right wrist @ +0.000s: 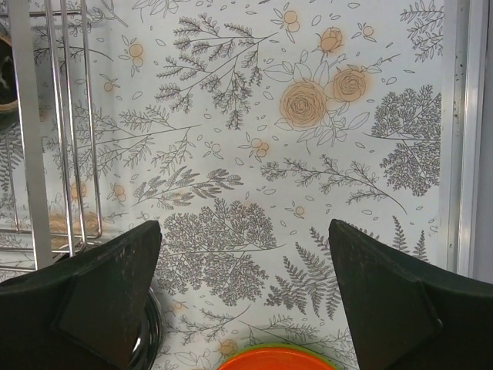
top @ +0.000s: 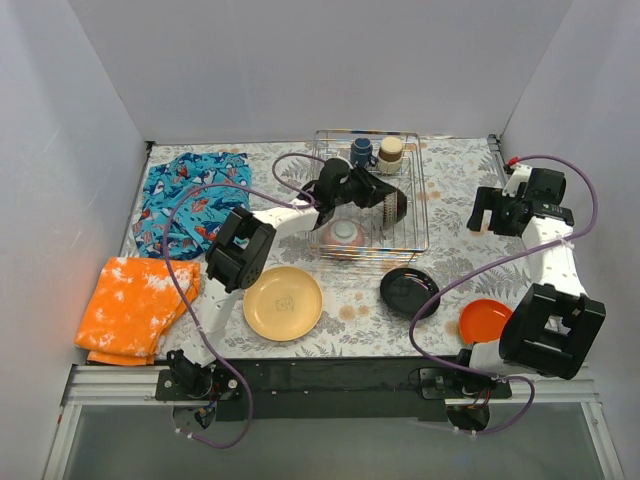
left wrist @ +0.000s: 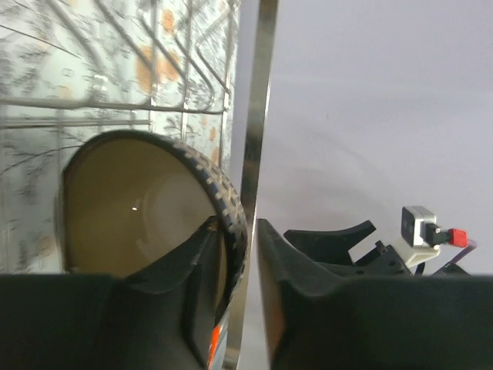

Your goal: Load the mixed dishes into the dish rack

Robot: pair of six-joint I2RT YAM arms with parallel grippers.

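White walls box in a table covered with a floral print. At the far middle stands the dish rack, a silver wire frame. The left gripper reaches into it and is clamped on the rim of the dark brown bowl. In the left wrist view the bowl stands tilted on its edge, one finger inside it and the other outside the rim, next to a rack wire.

A white and pink patterned bowl sits in the rack's near part, and a dark blue mug and a beige cup stand at its far end.

On the table near the rack lie a tan-yellow plate, a black plate and an orange plate. A blue patterned cloth and an orange cloth lie to the left.

The right gripper hangs over bare table right of the rack, its fingers spread wide with nothing between them.
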